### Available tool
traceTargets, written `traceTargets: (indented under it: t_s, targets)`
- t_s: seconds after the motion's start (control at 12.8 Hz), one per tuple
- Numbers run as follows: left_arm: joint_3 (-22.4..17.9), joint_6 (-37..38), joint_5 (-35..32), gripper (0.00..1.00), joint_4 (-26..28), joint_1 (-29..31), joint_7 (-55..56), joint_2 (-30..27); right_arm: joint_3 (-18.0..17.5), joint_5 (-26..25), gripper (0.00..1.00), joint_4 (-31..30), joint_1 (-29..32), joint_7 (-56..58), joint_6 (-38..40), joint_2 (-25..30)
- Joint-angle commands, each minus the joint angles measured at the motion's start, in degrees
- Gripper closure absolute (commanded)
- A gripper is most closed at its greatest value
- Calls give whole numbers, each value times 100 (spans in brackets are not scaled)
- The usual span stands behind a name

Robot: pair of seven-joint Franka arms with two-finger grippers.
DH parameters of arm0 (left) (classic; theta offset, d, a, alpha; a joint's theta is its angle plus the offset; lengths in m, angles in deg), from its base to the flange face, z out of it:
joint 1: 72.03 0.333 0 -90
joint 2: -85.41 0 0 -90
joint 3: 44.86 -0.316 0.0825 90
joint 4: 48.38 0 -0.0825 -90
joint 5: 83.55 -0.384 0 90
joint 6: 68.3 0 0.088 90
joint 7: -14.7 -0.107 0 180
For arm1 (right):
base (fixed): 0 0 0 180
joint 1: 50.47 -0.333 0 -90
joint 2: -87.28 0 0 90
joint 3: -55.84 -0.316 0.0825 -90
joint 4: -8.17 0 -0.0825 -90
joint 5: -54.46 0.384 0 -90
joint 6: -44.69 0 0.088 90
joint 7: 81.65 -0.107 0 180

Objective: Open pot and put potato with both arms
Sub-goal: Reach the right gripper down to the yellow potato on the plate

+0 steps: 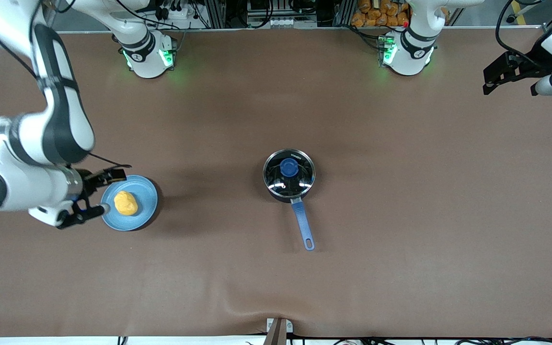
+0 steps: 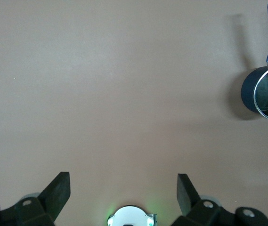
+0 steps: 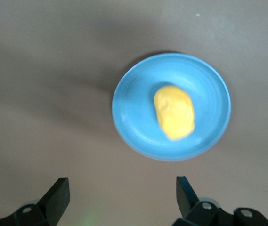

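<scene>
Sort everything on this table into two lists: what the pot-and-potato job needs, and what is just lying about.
Needed:
small black saucepan with long blue handle
its glass lid with blue knob
lumpy yellow potato
open right end effector, beside the plate
open left end effector, waiting

Lying about:
flat blue plate under the potato
brown table cover

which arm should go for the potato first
The right arm, probably. Its open right gripper hovers at the rim of the blue plate holding the potato. The open left gripper waits at its own end, better placed for the pot.
</scene>
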Motion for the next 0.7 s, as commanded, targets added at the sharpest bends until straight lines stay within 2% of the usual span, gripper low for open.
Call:
traceTargets:
  t_s: [0.0,0.16,0.39,0.62]
  targets:
    - [40,8,-75,0,-66,-36,-5,37,-48,-65,0,142,175,634,-247,-560]
    - [153,0,-66,0,-58,-36,74,72,-48,-56,0,89,316,1029,-642,-842]
    - [373,0,-48,0,-66,-36,83,238,-48,-56,0,-235,369,1215,-1214,-896]
    - [715,-289,-4,0,-67,-44,179,458,-48,-82,0,-245,378,1224,-1426,-1018]
